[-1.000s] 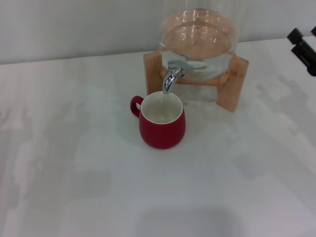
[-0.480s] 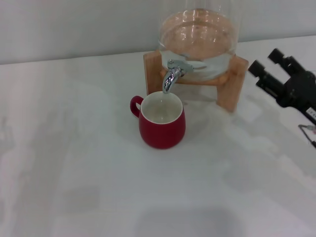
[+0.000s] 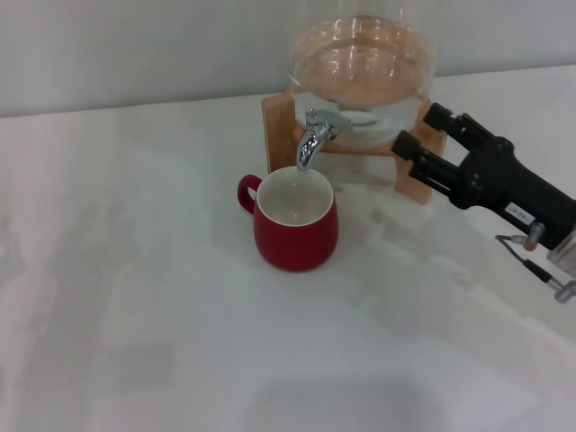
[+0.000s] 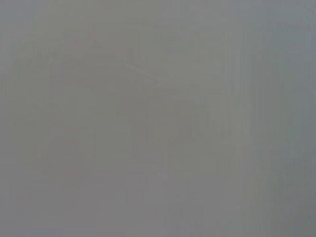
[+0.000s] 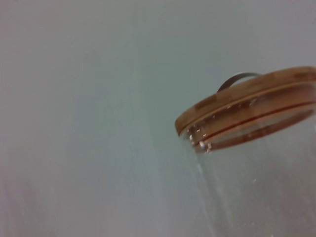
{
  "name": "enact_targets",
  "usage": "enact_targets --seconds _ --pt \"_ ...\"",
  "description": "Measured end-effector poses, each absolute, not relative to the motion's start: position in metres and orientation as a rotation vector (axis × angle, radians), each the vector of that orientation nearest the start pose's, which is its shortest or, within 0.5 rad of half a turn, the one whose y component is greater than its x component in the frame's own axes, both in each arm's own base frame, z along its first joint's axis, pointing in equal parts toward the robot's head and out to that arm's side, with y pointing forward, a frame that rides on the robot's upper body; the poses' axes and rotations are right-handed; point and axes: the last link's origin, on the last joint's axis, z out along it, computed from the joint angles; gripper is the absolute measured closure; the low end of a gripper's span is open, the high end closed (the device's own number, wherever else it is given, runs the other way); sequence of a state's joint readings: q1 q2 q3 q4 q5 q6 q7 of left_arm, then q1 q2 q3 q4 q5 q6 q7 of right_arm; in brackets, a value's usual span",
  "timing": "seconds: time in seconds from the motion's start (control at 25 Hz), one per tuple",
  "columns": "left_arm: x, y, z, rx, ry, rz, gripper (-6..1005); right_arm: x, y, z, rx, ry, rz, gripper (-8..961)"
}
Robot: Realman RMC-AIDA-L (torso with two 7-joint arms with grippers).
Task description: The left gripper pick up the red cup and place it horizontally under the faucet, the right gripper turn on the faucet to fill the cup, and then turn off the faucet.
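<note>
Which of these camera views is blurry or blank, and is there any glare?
Head view: sharp, with bright reflections on the glass jar and chrome faucet. Left wrist view: featureless grey, nothing recognisable. Right wrist view: soft focus on the jar's wooden lid, small glints below it.

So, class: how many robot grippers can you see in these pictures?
1. The right gripper, open, hangs beside the wooden stand, right of the faucet. The left gripper shows nowhere.

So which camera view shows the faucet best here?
The head view: the faucet is fully visible, spout pointing down just above the red cup, with the right tool nearby. The right wrist view shows only the jar's lid and glass wall; the left wrist view shows nothing recognisable.
</note>
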State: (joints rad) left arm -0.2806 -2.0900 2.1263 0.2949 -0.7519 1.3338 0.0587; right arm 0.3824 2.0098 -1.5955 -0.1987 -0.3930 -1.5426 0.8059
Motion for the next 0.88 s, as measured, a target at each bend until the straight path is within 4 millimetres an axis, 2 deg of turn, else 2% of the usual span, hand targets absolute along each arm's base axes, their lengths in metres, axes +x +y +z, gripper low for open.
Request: enact_targets --seconds 0.28,0.88 --pt "-0.328 0.295 0.004 -1.434 -0.371 -0.693 594 0.274 0.310 -0.009 -2.102 0.582 1.250 120" --pt "-0.329 0.297 -0.001 -1.473 -0.385 -0.678 578 0.261 0.319 -0.020 -2.181 0.584 1.249 120"
